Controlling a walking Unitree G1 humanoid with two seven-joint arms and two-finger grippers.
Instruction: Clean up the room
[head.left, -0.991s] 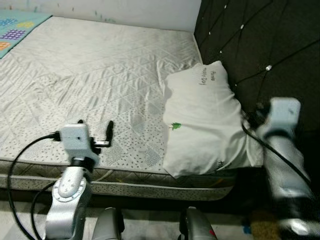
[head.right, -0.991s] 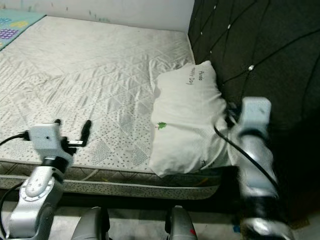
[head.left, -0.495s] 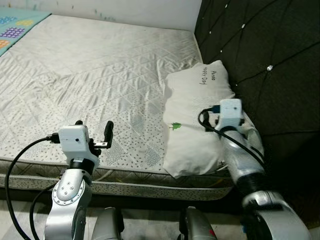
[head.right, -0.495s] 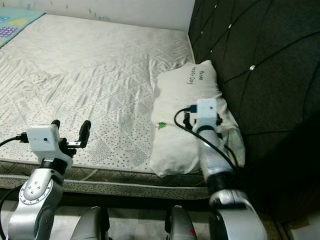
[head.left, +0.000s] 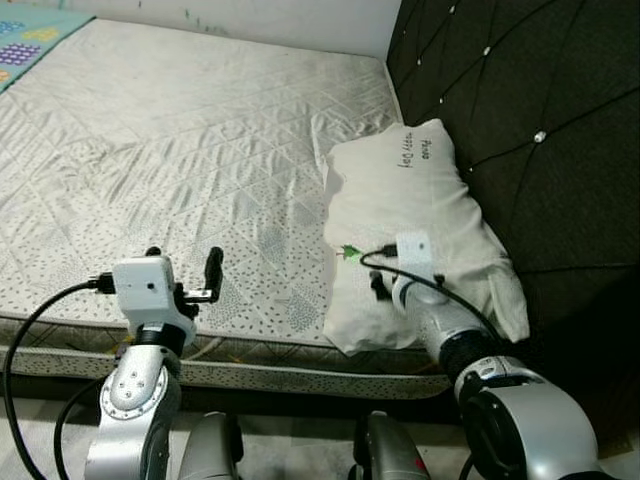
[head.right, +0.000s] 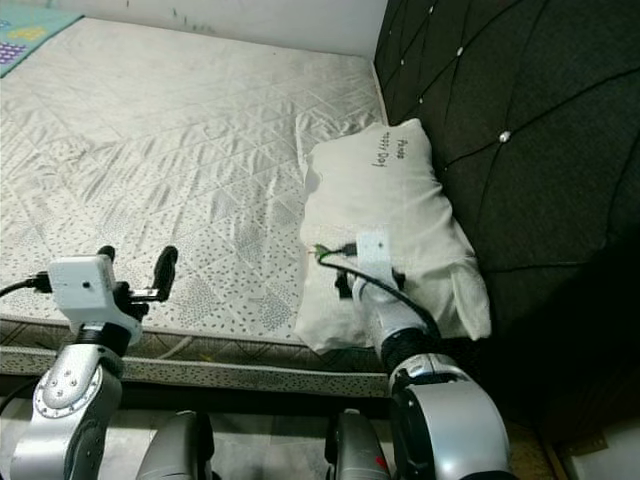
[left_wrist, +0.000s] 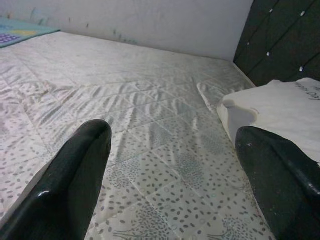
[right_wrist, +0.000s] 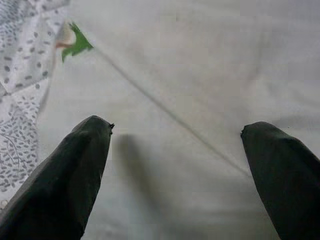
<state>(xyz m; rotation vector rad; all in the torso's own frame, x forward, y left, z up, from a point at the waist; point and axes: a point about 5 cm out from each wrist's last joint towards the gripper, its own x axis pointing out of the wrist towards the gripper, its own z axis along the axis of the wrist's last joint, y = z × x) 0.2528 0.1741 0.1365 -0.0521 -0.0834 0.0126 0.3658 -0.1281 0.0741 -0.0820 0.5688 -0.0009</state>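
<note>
1. Left eye view: the pillow (head.left: 415, 240) lies right of centre on the mattress (head.left: 180, 150), against the dark headboard (head.left: 530, 120). The right tool (head.left: 378, 286) sits low over the pillow's near end, in the lower middle. The left tool (head.left: 183, 262) hovers at lower left, fingers spread and empty.
2. Right eye view: same layout; the pillow's near corner overhangs the bed edge.
3. Left wrist view: both fingers stand wide apart over the mattress, with the pillow at the right edge.
4. Right wrist view: fingers wide open just above the pillow fabric, holding nothing; a green print (right_wrist: 76, 44) shows at upper left.
5. Judgement: this is the reach for the pillow. Next the fingers should press down and pinch a fold.
</note>
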